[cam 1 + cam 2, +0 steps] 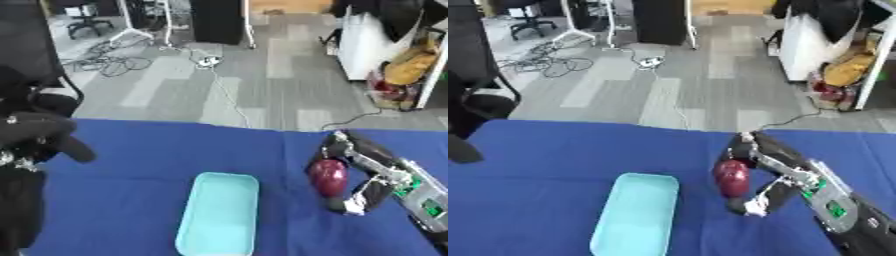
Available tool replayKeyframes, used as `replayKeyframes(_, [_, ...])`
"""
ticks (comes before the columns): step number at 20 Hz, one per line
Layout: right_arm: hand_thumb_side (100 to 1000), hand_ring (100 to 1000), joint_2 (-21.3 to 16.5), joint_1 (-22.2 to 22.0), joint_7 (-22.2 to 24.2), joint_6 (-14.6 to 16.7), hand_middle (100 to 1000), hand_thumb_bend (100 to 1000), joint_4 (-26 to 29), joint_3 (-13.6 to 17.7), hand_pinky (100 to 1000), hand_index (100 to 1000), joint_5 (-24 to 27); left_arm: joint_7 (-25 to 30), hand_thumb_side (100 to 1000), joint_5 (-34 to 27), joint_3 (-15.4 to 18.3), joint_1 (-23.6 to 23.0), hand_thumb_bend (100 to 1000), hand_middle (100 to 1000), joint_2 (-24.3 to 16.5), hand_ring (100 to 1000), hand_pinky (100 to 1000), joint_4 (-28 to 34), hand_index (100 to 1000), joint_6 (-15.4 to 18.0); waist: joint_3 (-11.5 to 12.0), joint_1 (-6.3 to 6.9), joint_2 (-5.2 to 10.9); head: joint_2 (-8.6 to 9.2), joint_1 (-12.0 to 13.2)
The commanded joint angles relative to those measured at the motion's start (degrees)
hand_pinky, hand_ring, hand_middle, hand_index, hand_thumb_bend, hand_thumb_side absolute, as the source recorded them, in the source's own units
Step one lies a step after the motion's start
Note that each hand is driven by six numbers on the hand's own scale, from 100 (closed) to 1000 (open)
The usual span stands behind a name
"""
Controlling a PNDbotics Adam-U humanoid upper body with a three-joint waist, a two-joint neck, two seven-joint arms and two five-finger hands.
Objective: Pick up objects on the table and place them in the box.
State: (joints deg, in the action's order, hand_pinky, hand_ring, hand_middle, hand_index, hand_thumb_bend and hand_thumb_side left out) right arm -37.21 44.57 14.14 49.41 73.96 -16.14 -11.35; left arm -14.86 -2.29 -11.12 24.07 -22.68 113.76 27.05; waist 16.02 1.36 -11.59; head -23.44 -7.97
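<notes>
— Covering the whole near field: a blue table [131, 190], largest thing in sight. On it, near the lower middle, a long pale turquoise box [219, 212], lying open side up and holding nothing.

— And the task's thing?

— Held above the cloth just right of the box, not inside it: a dark red rounded object [329, 176], clasped in the right hand [354, 172]. Fingers curled over its top and far side, thumb reaching up from below, so gripping it. Forearm coming in from the lower right corner, silver links and a green patch showing.

— Left side?

— Left hand [39, 132] at the left edge, over the table's near corner, dark and blurred; cannot tell whether open or closed.
</notes>
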Motion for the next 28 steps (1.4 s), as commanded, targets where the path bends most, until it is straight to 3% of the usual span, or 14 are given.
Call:
replayKeyframes(1, [700,100,-0.11,1.43,5.31,2.56,100,156,0.97,0.22,100,291,2.4,-0.35,803,-0.14,0.49,1.11,428,609,-0.6,484,449,0.84,724,0.1,0.25,-0.02,0.82,-0.31,0.44])
replayKeyframes(7, [704,100,2.81,2.03,7.06,2.56,100,145,-2.29,1.98,100,288,1.27,-0.59,804,-0.28,0.55,1.51,427,610,-0.24,485,450,0.84,724,0.28,0.62,0.05,0.73,-2.07,-0.65])
replayKeyframes(13, [705,100,6.21,3.76,1.89,2.56,100,142,-7.59,3.31,100,285,-7.62,-0.43,804,-0.44,0.48,1.6,428,609,0.13,485,450,0.84,724,0.65,0.8,0.41,0.37,-2.44,-4.99])
replayKeyframes(17, [706,100,7.92,4.43,-1.79,2.56,100,141,-9.31,2.43,100,288,-12.71,-0.42,806,-0.45,0.55,1.73,427,610,0.34,486,451,0.84,724,0.89,0.85,0.67,0.14,-2.14,-6.17])
replayKeyframes(28, [715,100,9.61,6.03,-6.28,2.56,100,136,-10.44,1.08,100,291,-18.02,-0.06,805,-1.14,0.21,3.69,425,611,1.96,487,453,0.84,724,1.33,2.49,0.54,-1.3,-1.77,-10.22])
